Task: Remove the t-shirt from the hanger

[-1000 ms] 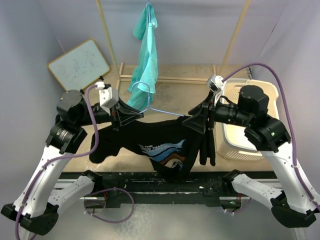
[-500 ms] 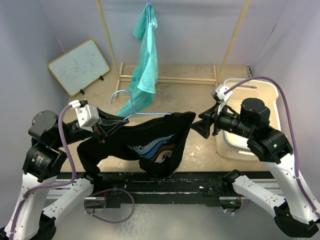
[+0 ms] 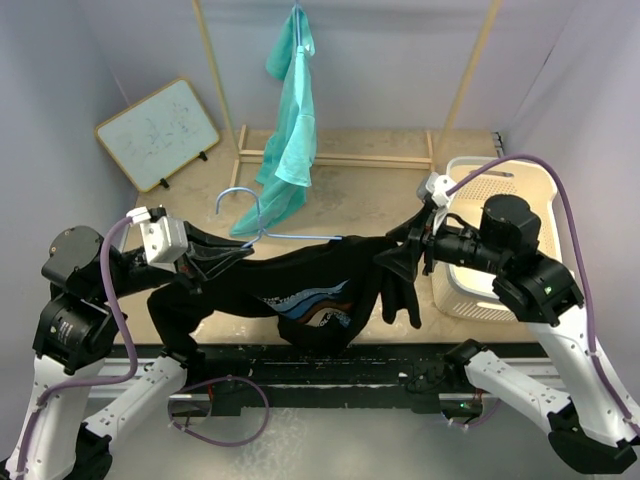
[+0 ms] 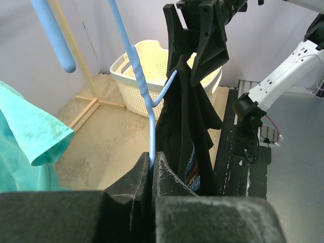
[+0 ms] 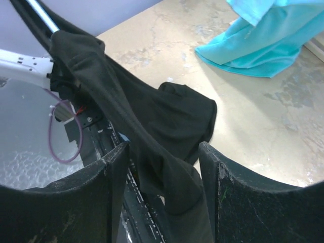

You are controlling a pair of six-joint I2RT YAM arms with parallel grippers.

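A black t-shirt with a printed chest hangs stretched on a light blue wire hanger above the table's front edge. My left gripper is shut on the hanger's wire just beside the base of its hook, with the fingertips pinching the thin bar. My right gripper stands open at the shirt's right shoulder. In the right wrist view a fold of the t-shirt runs between the spread fingers of the right gripper with gaps on both sides. A sleeve dangles below it.
A teal garment hangs from the wooden rack behind the hanger's hook. A cream laundry basket stands at the right, under my right arm. A small whiteboard leans at the back left.
The left arm pulled left and toward the near edge with the hanger, stretching the shirt. The right gripper, clear of the cloth half a second ago, again has shirt fabric between its fingers.
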